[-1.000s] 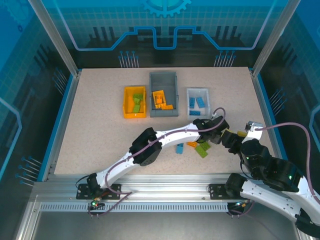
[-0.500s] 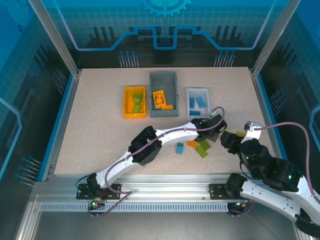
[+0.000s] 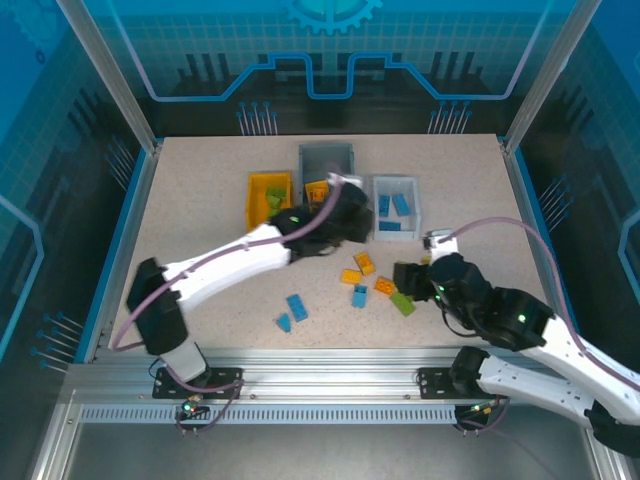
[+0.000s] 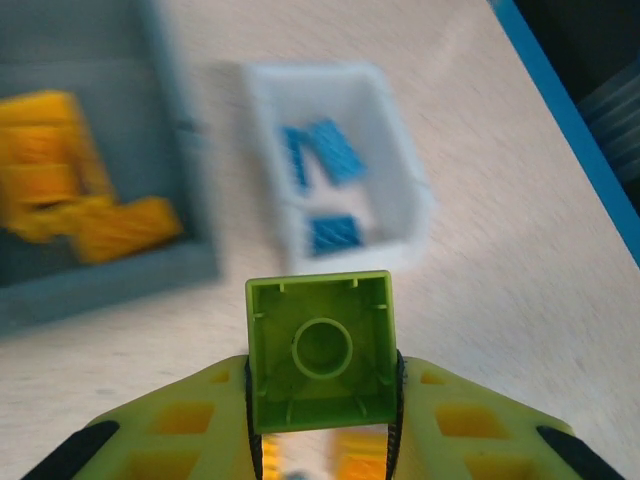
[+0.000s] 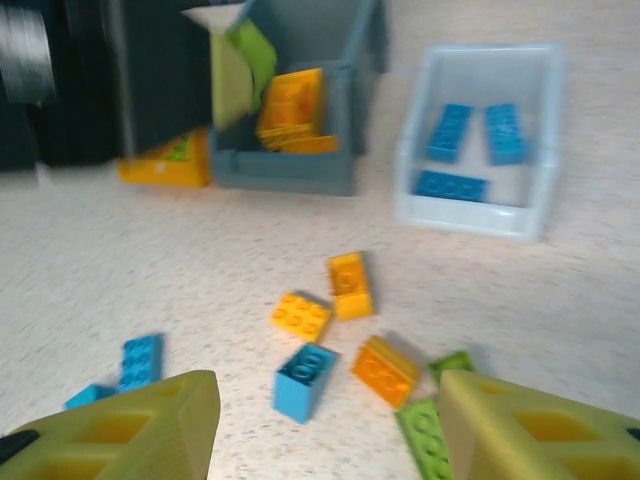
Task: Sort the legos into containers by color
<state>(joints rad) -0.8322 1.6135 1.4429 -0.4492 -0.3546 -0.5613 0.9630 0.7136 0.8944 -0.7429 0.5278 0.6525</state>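
three containers stand in a row at the upper middle of the overhead frame, on a speckled beige table [image 3: 200, 230]: a yellow-orange bin [image 3: 268, 177], a dark grey bin [image 3: 327, 160] and a white translucent bin [image 3: 395, 180]. the white one holds blue legos [image 3: 400, 203], the grey one orange legos [image 3: 317, 190], and the yellow-orange one lime green pieces [image 3: 275, 198].

the table has blue strips [image 3: 128, 235] along its left and right sides and a ribbed aluminium rail [image 3: 320, 385] along the bottom of the frame, where both arm bases are bolted. silver frame posts [image 3: 110, 75] rise at the far corners, and blue translucent wall panels [image 3: 320, 50] with a printed line pattern close the room behind and to the sides.

the left end effector [image 4: 320, 375] hangs over the near ends of the grey and white bins and pinches a lime green brick [image 4: 320, 345] between its fingers, hollow underside toward the wrist camera. the right end effector [image 5: 320, 435] is held high at the centre right of the overhead frame, its yellow fingers [image 5: 150, 430] spread with nothing between them.

loose legos lie on the bare table below the bins: three orange bricks [image 3: 364, 262] close together, one blue brick [image 3: 359, 295] just below them, two more blue pieces [image 3: 297, 306] further left, and a lime green piece [image 3: 403, 303] beside the right end effector.
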